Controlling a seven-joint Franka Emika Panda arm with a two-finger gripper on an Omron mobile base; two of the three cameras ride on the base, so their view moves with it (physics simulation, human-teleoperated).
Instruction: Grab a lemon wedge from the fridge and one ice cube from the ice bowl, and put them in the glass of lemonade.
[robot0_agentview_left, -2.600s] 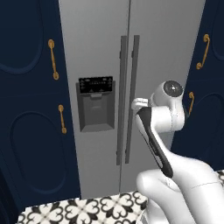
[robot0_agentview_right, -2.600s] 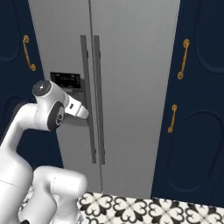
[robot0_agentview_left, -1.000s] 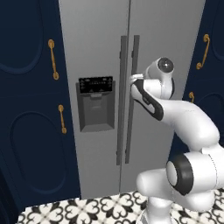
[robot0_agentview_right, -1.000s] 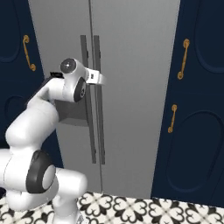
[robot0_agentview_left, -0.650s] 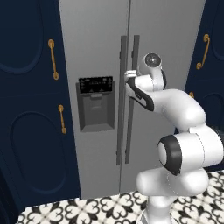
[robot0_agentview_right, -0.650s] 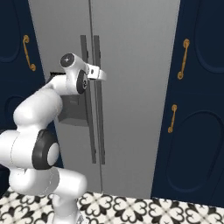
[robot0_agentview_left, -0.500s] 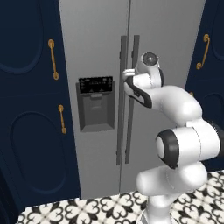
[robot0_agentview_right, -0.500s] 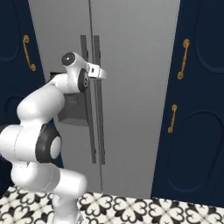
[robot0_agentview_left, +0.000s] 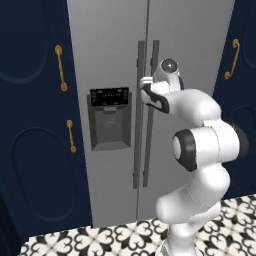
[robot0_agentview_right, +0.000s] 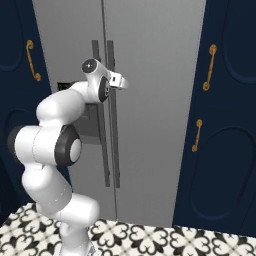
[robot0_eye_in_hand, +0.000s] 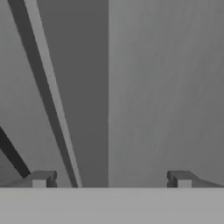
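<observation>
The grey steel fridge (robot0_agentview_left: 195, 45) fills the middle of both base views, its two doors shut. My arm reaches out to the pair of long dark handles (robot0_agentview_left: 152, 130) at the door seam. My gripper (robot0_agentview_left: 145, 86) is at their upper part, open, holding nothing. From the right base view the gripper (robot0_agentview_right: 121, 81) sits just in front of the right-hand handle (robot0_agentview_right: 113, 135). In the hand view a dark handle bar (robot0_eye_in_hand: 92, 96) runs between my spread fingertips (robot0_eye_in_hand: 41, 178), left of centre. The lemon wedge is hidden behind the shut doors. The ice bowl and glass of lemonade are out of view.
A dark dispenser panel (robot0_agentview_left: 109, 120) is set in the left door. Navy cabinets (robot0_agentview_left: 30, 160) with gold handles (robot0_agentview_left: 60, 67) flank the fridge on both sides (robot0_agentview_right: 225, 150). A black-and-white patterned surface (robot0_agentview_left: 100, 237) runs along the bottom.
The arm has stretched forward and the hand has moved up and forward to the right door's handle. The gripper has stayed open.
</observation>
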